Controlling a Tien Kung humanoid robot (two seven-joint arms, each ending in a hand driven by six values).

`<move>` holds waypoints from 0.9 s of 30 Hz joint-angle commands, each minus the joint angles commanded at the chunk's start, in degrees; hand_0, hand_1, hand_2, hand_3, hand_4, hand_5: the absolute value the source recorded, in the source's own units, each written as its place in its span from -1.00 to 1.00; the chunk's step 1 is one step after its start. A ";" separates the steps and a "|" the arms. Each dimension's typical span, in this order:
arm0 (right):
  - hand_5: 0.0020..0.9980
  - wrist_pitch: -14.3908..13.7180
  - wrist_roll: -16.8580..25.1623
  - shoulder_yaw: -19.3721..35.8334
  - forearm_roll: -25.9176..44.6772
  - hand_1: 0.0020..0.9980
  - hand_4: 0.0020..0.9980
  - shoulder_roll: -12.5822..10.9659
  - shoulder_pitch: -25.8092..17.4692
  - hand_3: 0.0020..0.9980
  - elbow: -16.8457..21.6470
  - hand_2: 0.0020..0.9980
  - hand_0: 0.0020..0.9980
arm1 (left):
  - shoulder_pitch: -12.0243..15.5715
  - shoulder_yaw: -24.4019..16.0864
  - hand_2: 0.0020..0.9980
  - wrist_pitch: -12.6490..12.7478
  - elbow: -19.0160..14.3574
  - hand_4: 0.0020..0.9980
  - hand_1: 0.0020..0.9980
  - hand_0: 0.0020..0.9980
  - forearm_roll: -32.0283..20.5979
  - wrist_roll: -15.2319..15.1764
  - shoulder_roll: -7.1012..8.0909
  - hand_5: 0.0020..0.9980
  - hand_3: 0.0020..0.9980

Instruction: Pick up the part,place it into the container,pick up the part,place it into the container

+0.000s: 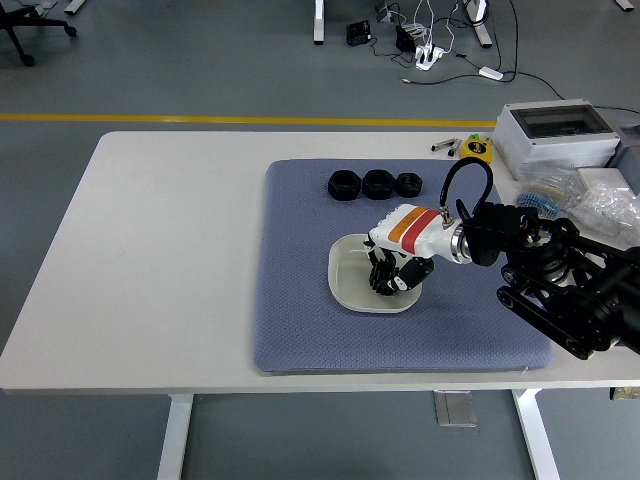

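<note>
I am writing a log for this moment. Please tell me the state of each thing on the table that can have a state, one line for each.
right hand: low inside the dish, fingers curled around the gear
gear: in the dish, gripped, mostly hidden by fingers
dish: upright on the blue mat, holding the gear
three black parts: in a row at the mat's far edge, untouched
grey box: lid closed
</note>
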 joint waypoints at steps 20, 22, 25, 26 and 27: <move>-0.45 -0.04 0.16 1.88 -1.11 -0.31 0.74 -0.03 0.26 0.00 -1.68 -0.15 -0.76 | -0.01 -0.11 0.54 0.00 0.01 0.45 0.48 0.46 0.15 0.03 -0.01 0.35 0.37; -0.45 -0.03 0.17 2.05 -0.94 -0.31 0.74 0.01 0.20 0.00 -1.80 -0.15 -0.76 | 0.02 -0.23 0.54 -0.01 0.01 0.45 0.48 0.46 0.28 0.07 -0.03 0.35 0.37; -0.45 0.03 0.16 2.32 -0.73 -0.30 0.73 0.10 0.12 0.00 -2.00 -0.14 -0.76 | 0.08 -0.37 0.54 -0.04 0.01 0.45 0.48 0.46 0.51 0.12 -0.03 0.35 0.37; -0.45 0.04 0.16 2.42 -0.75 -0.30 0.73 0.14 0.10 0.00 -2.06 -0.14 -0.76 | 0.12 -0.45 0.54 -0.05 0.01 0.45 0.48 0.46 0.60 0.15 -0.04 0.35 0.37; -0.45 0.04 0.17 2.48 -0.75 -0.30 0.73 0.16 0.08 0.00 -2.10 -0.14 -0.76 | 0.14 -0.50 0.54 -0.05 0.01 0.45 0.48 0.46 0.68 0.17 -0.04 0.35 0.37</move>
